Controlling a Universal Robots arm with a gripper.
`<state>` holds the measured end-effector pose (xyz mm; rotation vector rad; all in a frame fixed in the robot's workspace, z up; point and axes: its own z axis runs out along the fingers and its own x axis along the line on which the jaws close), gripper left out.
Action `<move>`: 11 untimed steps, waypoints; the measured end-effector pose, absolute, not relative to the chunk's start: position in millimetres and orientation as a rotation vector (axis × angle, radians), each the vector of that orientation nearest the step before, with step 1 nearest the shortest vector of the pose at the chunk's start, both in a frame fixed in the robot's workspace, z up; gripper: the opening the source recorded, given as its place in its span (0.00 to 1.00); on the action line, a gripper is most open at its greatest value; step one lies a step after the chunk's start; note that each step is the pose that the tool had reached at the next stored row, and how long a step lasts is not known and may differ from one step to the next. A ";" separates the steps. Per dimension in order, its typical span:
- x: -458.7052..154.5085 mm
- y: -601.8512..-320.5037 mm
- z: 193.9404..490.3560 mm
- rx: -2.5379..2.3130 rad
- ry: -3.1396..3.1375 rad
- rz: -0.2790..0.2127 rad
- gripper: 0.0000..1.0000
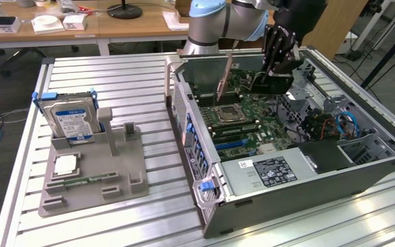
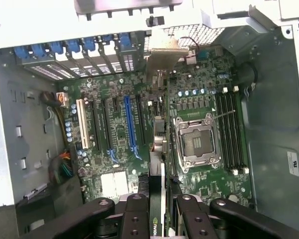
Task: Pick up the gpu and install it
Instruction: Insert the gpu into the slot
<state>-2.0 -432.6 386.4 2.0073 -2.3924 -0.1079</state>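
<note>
- The claw (image 2: 162, 211) is clamped on the gpu (image 2: 159, 149), which shows edge-on, in the wrist view, though one broad, dark face shows from outside
- The card's lower edge is clear of the motherboard (image 2: 117, 137)
- It is held in the air above the motherboard, with its bracket (image 2: 163, 55) near the rear wall

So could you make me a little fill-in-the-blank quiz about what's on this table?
The end effector is shut on the graphics card, over the open computer ___.
The hard drive carries a ___ label.
It stands in a ___ holder.
Missing: case; blue; grey.
</note>
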 end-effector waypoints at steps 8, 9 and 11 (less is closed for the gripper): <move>-1.9 -432.6 380.9 1.975 -2.422 -0.106 0.26; -1.9 -432.6 380.7 1.986 -2.413 -0.106 0.26; -1.9 -432.6 379.9 2.030 -2.375 -0.105 0.26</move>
